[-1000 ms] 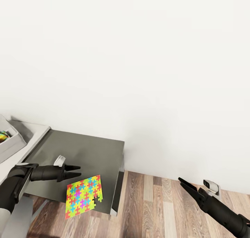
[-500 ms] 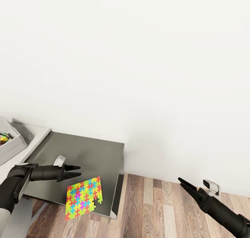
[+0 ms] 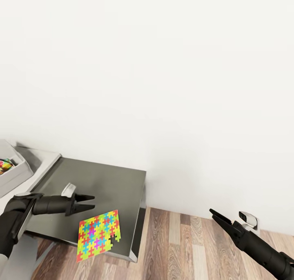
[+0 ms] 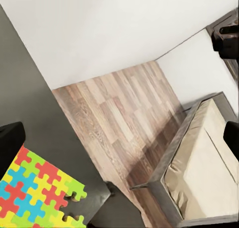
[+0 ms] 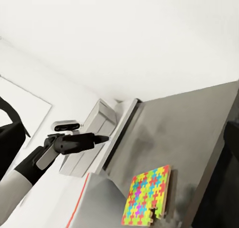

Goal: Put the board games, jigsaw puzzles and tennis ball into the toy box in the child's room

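Note:
A jigsaw puzzle of yellow, pink, blue and green pieces lies flat at the front of the table's dark grey top, one corner hanging over the front edge. My left gripper is open just above and behind the puzzle's back edge, holding nothing. In the left wrist view the puzzle lies close below the spread fingers. My right gripper is open over the wooden floor, well right of the table. The toy box stands on the light grey top at the far left, with colourful things inside. The right wrist view shows the puzzle and the toy box.
A plain white wall runs behind the table. Wooden floor lies to the right of the table's end and in front of it. In the left wrist view a bed with a grey frame stands across the floor.
The whole picture has shifted slightly, so the camera moved: table and toy box sit a little lower. Both grippers and the puzzle keep their places.

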Tool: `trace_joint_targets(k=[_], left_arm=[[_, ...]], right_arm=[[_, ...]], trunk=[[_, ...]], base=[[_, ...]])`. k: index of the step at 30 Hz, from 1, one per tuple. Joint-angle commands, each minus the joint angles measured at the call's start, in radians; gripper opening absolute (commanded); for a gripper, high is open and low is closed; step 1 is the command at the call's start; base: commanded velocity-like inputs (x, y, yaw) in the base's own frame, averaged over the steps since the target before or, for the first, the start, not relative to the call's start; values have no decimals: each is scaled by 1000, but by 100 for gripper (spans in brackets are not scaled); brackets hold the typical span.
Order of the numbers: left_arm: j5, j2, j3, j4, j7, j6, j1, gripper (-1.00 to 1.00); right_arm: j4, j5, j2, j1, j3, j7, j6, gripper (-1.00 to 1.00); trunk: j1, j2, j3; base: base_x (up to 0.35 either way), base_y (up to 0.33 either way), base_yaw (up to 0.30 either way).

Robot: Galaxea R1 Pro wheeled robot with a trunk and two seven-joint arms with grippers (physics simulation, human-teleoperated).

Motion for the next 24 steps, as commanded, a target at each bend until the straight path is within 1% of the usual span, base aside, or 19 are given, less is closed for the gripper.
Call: trace_joint_targets(k=[1, 2, 3, 4, 6, 8, 12, 16, 21, 24], left_arm=[[9, 1, 1, -17, -4, 19, 7, 100], [32, 3, 2, -46, -4, 32, 23, 100], [44, 4, 2, -60, -4, 37, 31, 100], [64, 5, 3, -86, -4, 45, 46, 100], [85, 7, 9, -120, -4, 53, 65, 100], [98, 8, 24, -152, -4, 59, 81, 100], [107, 8, 38, -188, -4, 61, 97, 100], [110, 8, 42, -228, -4, 69, 116, 100], [110, 10, 49, -283, -4, 102, 139, 100], [121, 11, 72, -325, -4, 131, 145, 100]], right_arm=[[-1, -7, 0, 0, 0, -1, 8, 100], [-1, -7, 0, 0, 0, -1, 8, 100], [-1, -7, 0, 0, 0, -1, 7, 100], [-2, -7, -1, 0, 0, -1, 2, 100], [-2, -7, -1, 0, 0, 3, -13, 100], [-2, -7, -2, 0, 0, 15, -30, 100], [-2, -7, -2, 0, 0, 35, -39, 100], [-2, -7, -2, 0, 0, 43, -42, 100], [-3, -7, -2, 0, 0, 45, -43, 100], [-3, -7, -2, 0, 0, 46, -44, 100]], trunk=[[1, -2, 0], [1, -2, 2], [1, -2, 4], [1, -2, 5], [1, -2, 9], [1, -2, 12], [1, -2, 19], [1, -2, 25], [1, -2, 34], [1, -2, 39]], base=[[0, 0, 0], [0, 0, 0], [0, 0, 0], [0, 0, 0], [0, 0, 0], [0, 0, 0], [0, 0, 0], [0, 0, 0], [0, 0, 0], [0, 0, 0]])
